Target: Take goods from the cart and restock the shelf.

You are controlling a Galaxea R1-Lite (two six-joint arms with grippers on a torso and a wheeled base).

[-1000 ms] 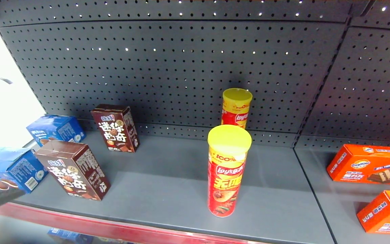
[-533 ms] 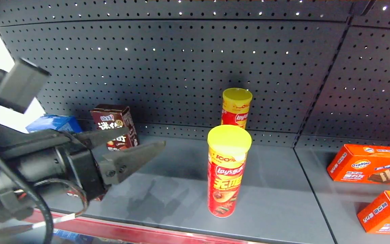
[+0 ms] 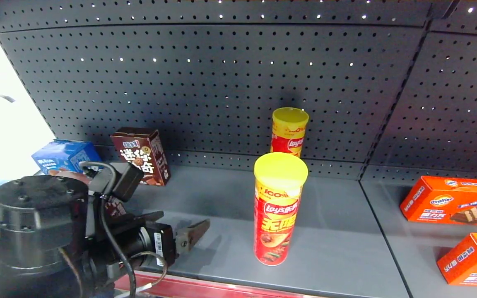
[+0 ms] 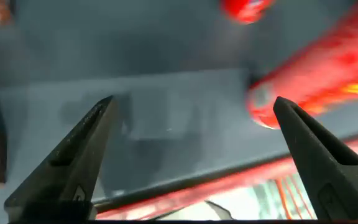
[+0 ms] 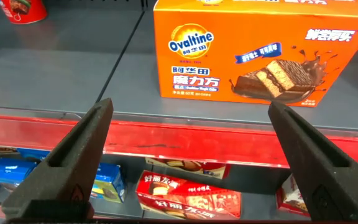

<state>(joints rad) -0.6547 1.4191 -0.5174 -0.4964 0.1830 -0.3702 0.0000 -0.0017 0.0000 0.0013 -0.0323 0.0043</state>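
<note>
Two red chip canisters with yellow lids stand upright on the grey shelf [image 3: 205, 207]: one near the front [image 3: 279, 209], one at the back wall [image 3: 289, 130]. My left gripper [image 3: 180, 227] hangs low over the shelf's front edge, left of the front canister and apart from it, open with nothing between its fingers. In the left wrist view the open gripper [image 4: 191, 102] frames bare shelf, with the front canister [image 4: 316, 81] off to one side. My right gripper [image 5: 191, 102] is open and empty, facing an orange box [image 5: 253, 53] on the shelf.
A brown cookie box [image 3: 141, 155] and blue boxes [image 3: 66, 155] stand at the left, partly behind my left arm. Two orange boxes [image 3: 454, 200] [image 3: 472, 258] lie on the right bay. The red shelf edge [image 5: 166, 134] has more goods [image 5: 185, 199] below it.
My left arm rose into the head view half a second ago, gripper open above the shelf, then dropped lower toward the front edge. It now hides the front brown box. The goods have not moved.
</note>
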